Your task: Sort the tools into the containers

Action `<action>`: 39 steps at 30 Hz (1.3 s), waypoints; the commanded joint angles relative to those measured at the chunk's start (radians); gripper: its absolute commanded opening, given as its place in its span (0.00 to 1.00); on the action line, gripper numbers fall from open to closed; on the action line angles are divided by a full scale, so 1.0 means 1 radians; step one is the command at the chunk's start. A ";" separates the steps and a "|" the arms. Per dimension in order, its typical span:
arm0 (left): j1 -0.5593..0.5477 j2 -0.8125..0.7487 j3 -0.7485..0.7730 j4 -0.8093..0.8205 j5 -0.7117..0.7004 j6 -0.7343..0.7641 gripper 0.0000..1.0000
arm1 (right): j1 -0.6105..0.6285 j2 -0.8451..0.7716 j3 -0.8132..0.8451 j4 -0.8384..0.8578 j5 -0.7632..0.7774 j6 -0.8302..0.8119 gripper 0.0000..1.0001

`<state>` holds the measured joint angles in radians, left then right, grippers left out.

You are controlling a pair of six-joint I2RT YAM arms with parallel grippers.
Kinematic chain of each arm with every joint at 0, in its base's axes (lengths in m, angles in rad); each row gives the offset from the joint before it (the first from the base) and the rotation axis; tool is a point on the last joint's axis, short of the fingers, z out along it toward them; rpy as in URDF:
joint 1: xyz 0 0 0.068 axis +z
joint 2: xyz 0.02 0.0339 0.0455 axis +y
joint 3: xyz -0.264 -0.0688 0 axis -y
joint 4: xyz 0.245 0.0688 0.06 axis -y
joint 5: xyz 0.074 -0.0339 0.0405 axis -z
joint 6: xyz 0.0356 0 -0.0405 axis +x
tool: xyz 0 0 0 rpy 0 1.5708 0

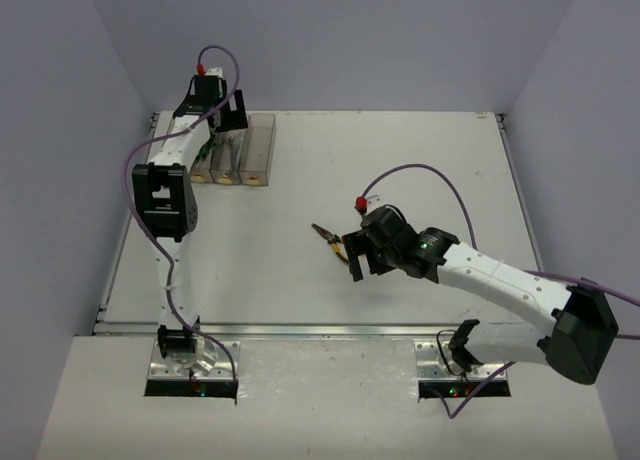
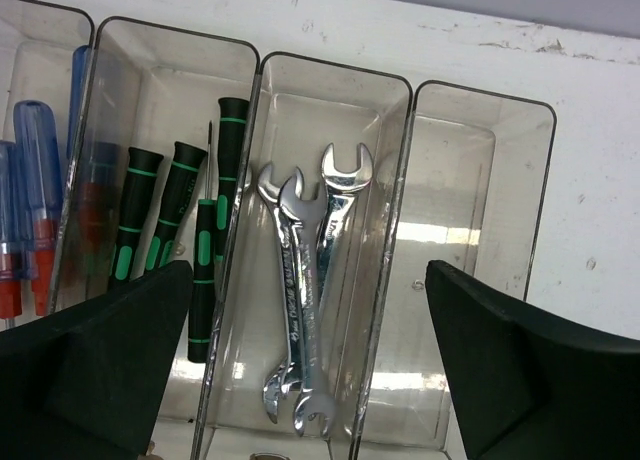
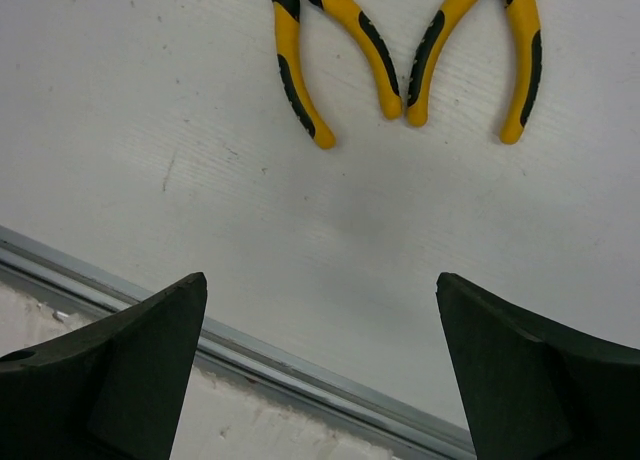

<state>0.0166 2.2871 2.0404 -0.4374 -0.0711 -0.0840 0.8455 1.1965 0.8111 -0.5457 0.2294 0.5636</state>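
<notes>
Yellow pliers [image 3: 290, 50] dead ahead of right fingers [image 3: 110, 380].
Handles point back; fingers wide apart, empty; right arm [image 1: 490, 272] nearer.

- Top view: bright, even light from above on the white table [image 1: 400, 180]; shadows on it are faint and soft-edged. Sharp throughout.
- Left wrist view: strong glare on the wrenches [image 2: 305, 280] and white reflections on the floor of the bins [image 2: 450, 230]. The left fingers [image 2: 90, 380] are dark and slightly blurred.
- Right wrist view: pliers [image 3: 400, 50] in focus; a soft grey shadow on the table below them. The right fingers [image 3: 110, 380] are dark, with little detail.
</notes>
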 commanded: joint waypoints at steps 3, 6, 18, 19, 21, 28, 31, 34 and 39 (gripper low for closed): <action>0.005 -0.141 0.022 0.012 0.030 -0.098 1.00 | -0.006 0.217 0.160 0.008 -0.056 -0.143 0.91; -0.006 -0.245 0.015 -0.035 0.002 -0.182 1.00 | -0.006 0.319 0.217 -0.016 -0.064 -0.202 0.85; -0.110 -1.246 -1.142 0.402 0.212 -0.490 1.00 | -0.016 0.720 0.461 -0.042 -0.033 -0.315 0.40; -0.111 -1.288 -1.173 0.385 0.218 -0.474 1.00 | -0.020 0.735 0.469 -0.040 -0.033 -0.318 0.40; -0.112 -1.333 -1.225 0.356 0.225 -0.442 1.00 | -0.033 0.756 0.484 -0.034 -0.037 -0.317 0.38; -0.115 -1.482 -1.348 0.320 0.287 -0.466 1.00 | -0.057 0.827 0.487 -0.015 -0.142 -0.335 0.21; -0.125 -1.505 -1.396 0.341 0.304 -0.482 1.00 | -0.060 0.830 0.485 -0.020 -0.177 -0.311 0.08; -0.152 -1.492 -1.441 0.388 0.353 -0.518 1.00 | -0.060 0.802 0.467 -0.015 -0.218 -0.283 0.00; -0.298 -1.455 -1.566 0.558 0.329 -0.629 1.00 | -0.060 0.655 0.392 0.062 -0.307 -0.223 0.00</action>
<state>-0.1805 0.8065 0.5584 -0.0455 0.2406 -0.6108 0.7804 1.9801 1.2625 -0.5554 0.0415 0.2788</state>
